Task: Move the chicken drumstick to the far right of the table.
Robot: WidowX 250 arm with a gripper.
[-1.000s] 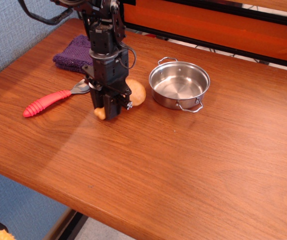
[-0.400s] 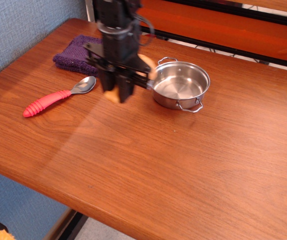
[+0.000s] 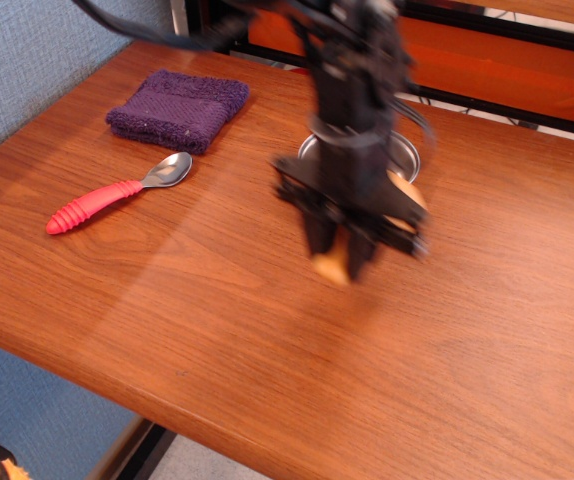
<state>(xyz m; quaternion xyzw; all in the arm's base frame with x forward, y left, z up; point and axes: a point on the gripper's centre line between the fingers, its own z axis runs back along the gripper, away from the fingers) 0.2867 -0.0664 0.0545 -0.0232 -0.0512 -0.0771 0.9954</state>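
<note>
While the single camera view shows the arm blurred, the gripper (image 3: 345, 262) can be made out above the middle of the table (image 3: 217, 330), pinching the chicken drumstick (image 3: 405, 192) between its fingers. The drumstick hangs clear of the wood: its fat meat end sticks out on the right side of the gripper, level with the fingers, and a pale orange tip, likely the bone end, peeks out just below the fingertips. Its long axis therefore seems to run on a slant, from lower left up to the right, though the blur makes the exact tilt hard to tell. Behind the arm sits the steel pot (image 3: 407, 155), mostly hidden. Well to the left lie the red-handled spoon (image 3: 117, 193) and the purple cloth (image 3: 179, 108), both apart from the gripper.

The relation that matters is between the held drumstick and the table's right edge: a broad stretch of bare wood lies open to the right of the gripper, so the carry should go on rightward, passing in front of the pot, before lowering and letting go.
</note>
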